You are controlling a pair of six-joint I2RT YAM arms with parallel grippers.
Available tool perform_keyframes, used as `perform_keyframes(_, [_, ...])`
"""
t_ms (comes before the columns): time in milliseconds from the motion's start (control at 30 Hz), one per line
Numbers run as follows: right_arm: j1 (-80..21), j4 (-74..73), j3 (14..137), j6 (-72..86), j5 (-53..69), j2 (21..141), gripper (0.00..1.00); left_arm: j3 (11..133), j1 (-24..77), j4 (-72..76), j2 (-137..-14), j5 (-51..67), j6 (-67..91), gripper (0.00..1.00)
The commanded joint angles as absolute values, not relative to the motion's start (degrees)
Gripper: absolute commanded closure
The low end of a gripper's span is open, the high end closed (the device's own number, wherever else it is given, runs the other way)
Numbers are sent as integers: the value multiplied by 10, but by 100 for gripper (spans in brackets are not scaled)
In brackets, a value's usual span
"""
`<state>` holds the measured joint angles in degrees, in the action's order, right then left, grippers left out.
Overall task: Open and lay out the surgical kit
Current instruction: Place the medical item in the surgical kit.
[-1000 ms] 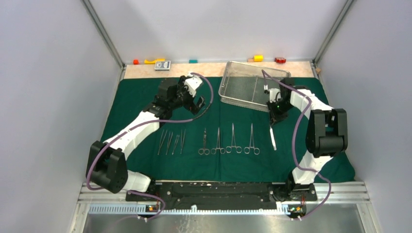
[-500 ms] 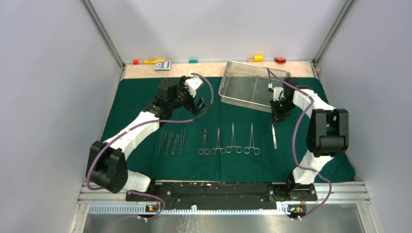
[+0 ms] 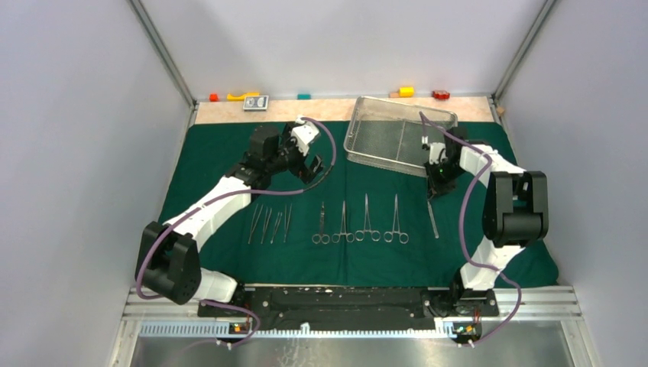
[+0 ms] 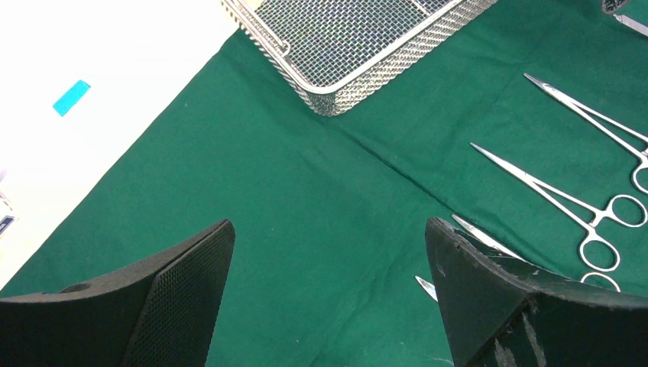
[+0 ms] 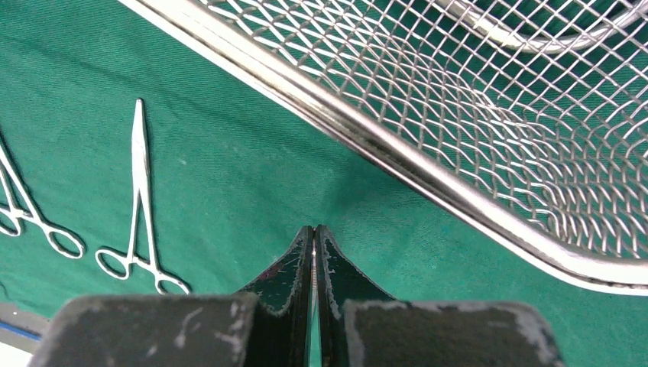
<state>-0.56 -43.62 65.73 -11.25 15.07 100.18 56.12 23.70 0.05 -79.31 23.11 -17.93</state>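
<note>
The dark green cloth (image 3: 221, 153) is spread flat over the table. The wire-mesh tray (image 3: 382, 163) stands at its far right. Laid in a row on the cloth are slim tweezers (image 3: 269, 223) and ring-handled clamps (image 3: 359, 223). My right gripper (image 3: 438, 182) hovers by the tray's near right corner, shut on a thin steel instrument (image 3: 433, 218) that trails toward me over the cloth. In the right wrist view a silver sliver shows between the closed fingers (image 5: 314, 228), with the tray rim (image 5: 397, 160) just ahead. My left gripper (image 3: 309, 167) is open and empty above bare cloth (image 4: 306, 176).
Small coloured blocks (image 3: 243, 96) and a dark card (image 3: 257, 103) lie on the bare strip behind the cloth. Grey walls close in both sides. In the left wrist view the tray's corner (image 4: 359, 76) sits ahead and clamps (image 4: 581, 222) lie to the right.
My right gripper has barely moved by the tray's corner, still shut on the thin instrument. The left arm has barely shifted.
</note>
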Motion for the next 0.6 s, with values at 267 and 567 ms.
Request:
perform_keyframes(267, [35,-413,652,-70,174,981,100,554,235,29,-779,243,-177,1])
perform_keyframes(567, [37,-411,643,-57,185,984,100,553,236,31,-780,243,-178,1])
